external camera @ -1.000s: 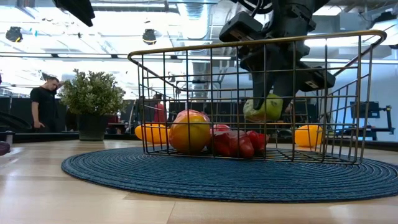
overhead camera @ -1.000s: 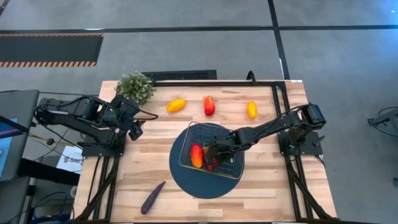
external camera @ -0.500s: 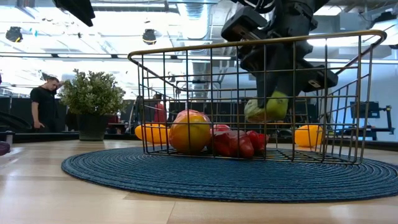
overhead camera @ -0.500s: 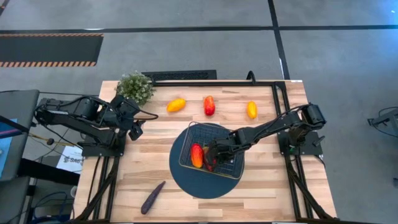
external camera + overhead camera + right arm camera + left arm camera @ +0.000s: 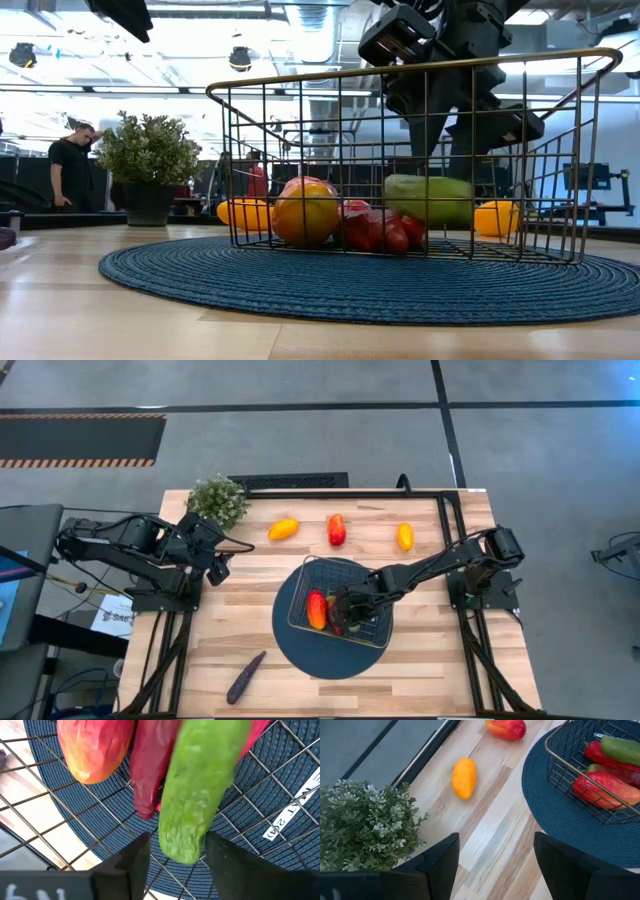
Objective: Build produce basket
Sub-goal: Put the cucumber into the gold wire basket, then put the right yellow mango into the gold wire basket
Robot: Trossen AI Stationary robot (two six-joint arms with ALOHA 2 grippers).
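Note:
The wire basket (image 5: 300,585) stands on a round dark-blue mat (image 5: 330,660). Inside it lie a red-orange pepper (image 5: 305,210), red peppers (image 5: 385,230) and a green pepper (image 5: 430,200), which rests across the red ones. My right gripper (image 5: 172,857) hovers open inside the basket just above the green pepper (image 5: 200,795), one finger on either side of its end. My left gripper (image 5: 495,870) waits open at the table's left side beside the potted plant (image 5: 217,500). An orange pepper (image 5: 284,528), a red one (image 5: 337,529) and a yellow-orange one (image 5: 405,536) lie along the far edge.
A dark purple vegetable (image 5: 245,677) lies near the table's near-left corner. The basket's white tag (image 5: 285,820) shows through the mesh. Bare wood lies left and right of the mat. People stand in the room beyond the table.
My right gripper, over the basket, has opened and let go of the green pepper. The pepper hung from the fingers a second ago; it has dropped and tipped over, and now lies flat across the red peppers.

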